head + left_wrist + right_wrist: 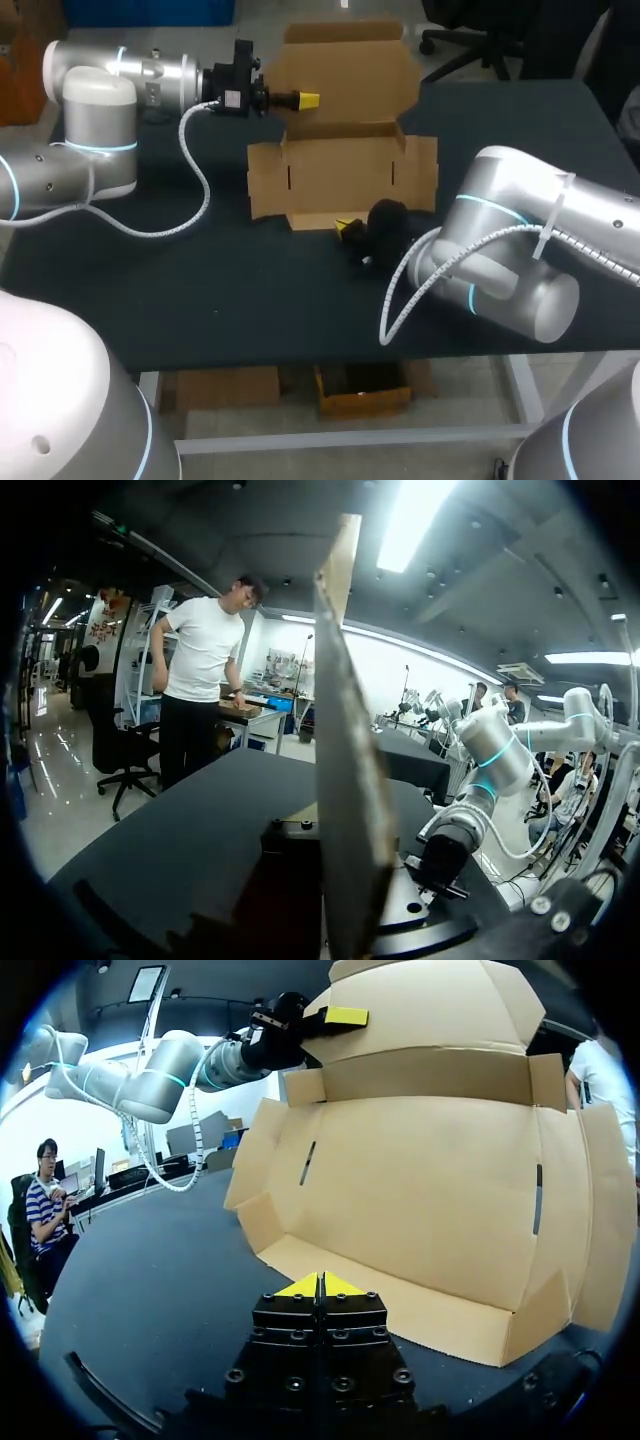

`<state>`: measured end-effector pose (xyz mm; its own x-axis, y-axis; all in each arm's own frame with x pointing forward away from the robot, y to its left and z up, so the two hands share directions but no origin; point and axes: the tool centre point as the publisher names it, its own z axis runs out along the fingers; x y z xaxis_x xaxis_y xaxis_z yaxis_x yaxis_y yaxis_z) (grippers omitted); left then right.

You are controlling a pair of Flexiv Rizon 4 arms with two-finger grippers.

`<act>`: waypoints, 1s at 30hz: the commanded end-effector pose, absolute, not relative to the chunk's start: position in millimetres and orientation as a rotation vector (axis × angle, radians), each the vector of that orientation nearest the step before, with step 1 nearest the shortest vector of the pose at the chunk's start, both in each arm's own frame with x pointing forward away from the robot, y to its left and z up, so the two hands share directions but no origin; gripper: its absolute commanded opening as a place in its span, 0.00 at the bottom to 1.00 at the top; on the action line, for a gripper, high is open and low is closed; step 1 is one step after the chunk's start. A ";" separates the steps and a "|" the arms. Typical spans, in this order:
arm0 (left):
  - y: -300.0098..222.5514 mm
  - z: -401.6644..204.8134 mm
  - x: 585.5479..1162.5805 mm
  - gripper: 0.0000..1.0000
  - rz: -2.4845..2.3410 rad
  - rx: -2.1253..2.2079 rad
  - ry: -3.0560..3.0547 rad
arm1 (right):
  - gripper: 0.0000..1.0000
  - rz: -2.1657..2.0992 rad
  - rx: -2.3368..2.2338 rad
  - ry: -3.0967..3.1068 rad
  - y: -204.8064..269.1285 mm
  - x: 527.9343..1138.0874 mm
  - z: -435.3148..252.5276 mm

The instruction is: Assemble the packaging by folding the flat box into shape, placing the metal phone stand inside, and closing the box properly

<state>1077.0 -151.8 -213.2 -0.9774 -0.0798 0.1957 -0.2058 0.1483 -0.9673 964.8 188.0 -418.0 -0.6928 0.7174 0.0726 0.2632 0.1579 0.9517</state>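
The right gripper (320,1285) has its two yellow tips pressed together with nothing between them. It sits low on the table (200,290), just in front of the front flap (400,1310) of the cardboard box (345,175), close to the flap's edge but not visibly touching it. The left gripper (305,100) is up at the lid panel (345,70). One yellow finger lies flat on the panel's inner face and the other is hidden behind the board, so it appears to pinch the panel narrowly, holding it raised above the rest of the box. In the left wrist view the panel runs edge-on out from that gripper. The box lies near the middle of the table, its base and side flaps spread flat and only the back part lifted. The metal phone stand shows in no view. The task seems to be at the folding step, early on. The next move probably calls for the right gripper to get under or against the front flap and turn it upright while the left arm steadies the lid.
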 end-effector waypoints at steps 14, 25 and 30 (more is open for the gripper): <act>-151.3 -214.4 1077.4 0.00 1.969 0.283 -2.302 | 0.00 1.522 0.988 1.986 189.6 971.1 -426.6; -151.3 -214.4 1077.4 0.00 1.969 0.283 -2.302 | 0.00 1.525 1.003 1.994 193.5 973.9 -431.0; -151.3 -214.4 1077.4 0.00 1.969 0.283 -2.302 | 0.00 1.554 1.009 1.965 191.6 970.7 -426.9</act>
